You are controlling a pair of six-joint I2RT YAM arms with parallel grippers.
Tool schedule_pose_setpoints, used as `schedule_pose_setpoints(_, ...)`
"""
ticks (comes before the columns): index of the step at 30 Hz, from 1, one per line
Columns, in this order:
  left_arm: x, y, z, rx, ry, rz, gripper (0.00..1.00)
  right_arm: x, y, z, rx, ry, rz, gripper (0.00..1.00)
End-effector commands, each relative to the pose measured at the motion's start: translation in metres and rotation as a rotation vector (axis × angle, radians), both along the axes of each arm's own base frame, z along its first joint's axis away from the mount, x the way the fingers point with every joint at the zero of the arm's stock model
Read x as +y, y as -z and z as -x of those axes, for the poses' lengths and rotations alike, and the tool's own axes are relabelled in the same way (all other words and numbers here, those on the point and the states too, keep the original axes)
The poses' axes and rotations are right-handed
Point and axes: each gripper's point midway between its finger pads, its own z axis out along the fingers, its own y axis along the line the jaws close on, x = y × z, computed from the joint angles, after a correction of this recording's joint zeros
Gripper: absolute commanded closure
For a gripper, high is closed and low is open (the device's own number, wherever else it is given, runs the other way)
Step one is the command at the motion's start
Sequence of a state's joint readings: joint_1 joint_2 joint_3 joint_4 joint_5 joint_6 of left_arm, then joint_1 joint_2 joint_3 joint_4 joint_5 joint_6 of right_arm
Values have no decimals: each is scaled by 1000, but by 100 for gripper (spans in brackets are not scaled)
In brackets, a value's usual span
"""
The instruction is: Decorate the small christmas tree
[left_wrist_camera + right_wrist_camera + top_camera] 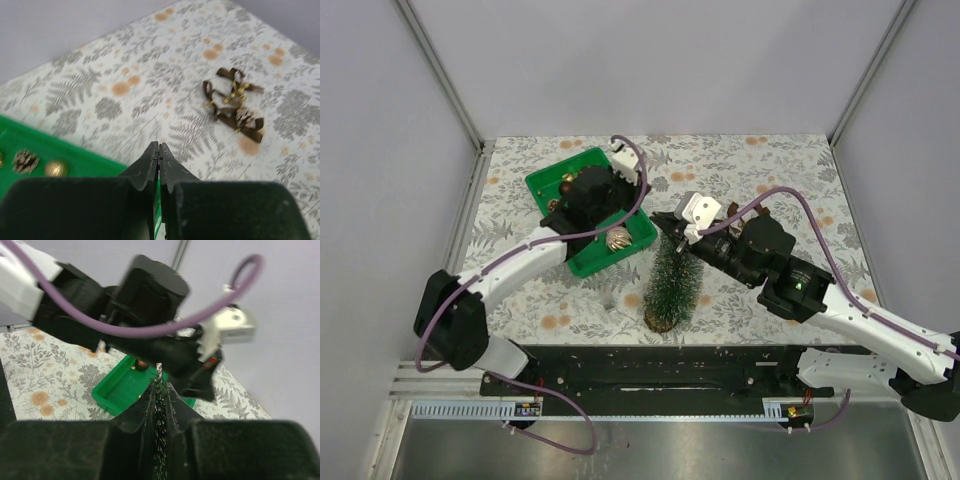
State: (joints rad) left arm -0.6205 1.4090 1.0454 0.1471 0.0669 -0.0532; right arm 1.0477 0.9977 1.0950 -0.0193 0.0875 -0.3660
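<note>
The small christmas tree (672, 285) stands upright on its wooden disc near the table's front edge. My right gripper (666, 226) is shut on the tree's tip; in the right wrist view (160, 389) green bristles (160, 412) show between its fingers. My left gripper (625, 190) hovers over the far right edge of the green tray (552, 182). In the left wrist view (158, 148) its jaws are pressed together with nothing seen in them. A brown ribbon ornament with gold trim (235, 102) lies on the table beyond it.
The green tray (30, 142) holds a pinecone (25, 160), a gold ball (56, 168) and a round bauble (618, 240). The left arm (125, 305) crosses just beyond the tree's tip. Grey walls enclose the table on three sides.
</note>
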Motion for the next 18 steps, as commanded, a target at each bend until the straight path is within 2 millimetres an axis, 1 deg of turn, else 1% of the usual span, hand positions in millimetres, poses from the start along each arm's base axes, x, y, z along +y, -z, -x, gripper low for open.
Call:
schedule_pose_setpoints(1,-59,-51,-9,-99,175,96,96,15,-27,14,-64,-82,-29,100)
schedule_pose_setpoints(2,-72,-56,-8,-96,210,108,96,18,-28,15,-66,-94,-28,100)
schedule_pose_setpoints(3,-84,-54,-8,-80,246,112,96,22,-28,17,-68,-109,-24,100)
schedule_pose_setpoints(4,-96,-57,-7,-78,282,116,96,26,-21,21,-55,-126,5,100)
schedule_pose_setpoints(5,-107,-58,-7,-72,305,124,97,29,-22,23,-56,-134,8,100)
schedule_pose_setpoints(8,-134,-70,-13,-65,357,149,98,39,-18,27,-52,-158,25,100)
schedule_pose_setpoints(10,-145,-76,-18,-53,382,166,99,45,-11,29,-47,-169,46,100)
schedule_pose_setpoints(11,-151,-78,-18,-42,403,175,99,48,-9,30,-48,-175,57,100)
schedule_pose_setpoints(12,-157,-88,-18,-45,425,194,100,50,-6,31,-47,-180,68,100)
schedule_pose_setpoints(13,-163,-90,-17,-35,456,203,100,50,-4,31,-46,-181,77,100)
schedule_pose_setpoints(15,-172,-102,-12,-19,513,234,100,52,-2,31,-46,-185,92,100)
schedule_pose_setpoints(16,-177,-106,-8,1,550,247,100,54,-2,30,-46,-185,98,100)
schedule_pose_setpoints(17,-181,-110,-4,17,581,260,100,55,-3,34,-51,-209,99,100)
schedule_pose_setpoints(18,-185,-113,1,29,609,272,100,56,-1,33,-51,-211,113,100)
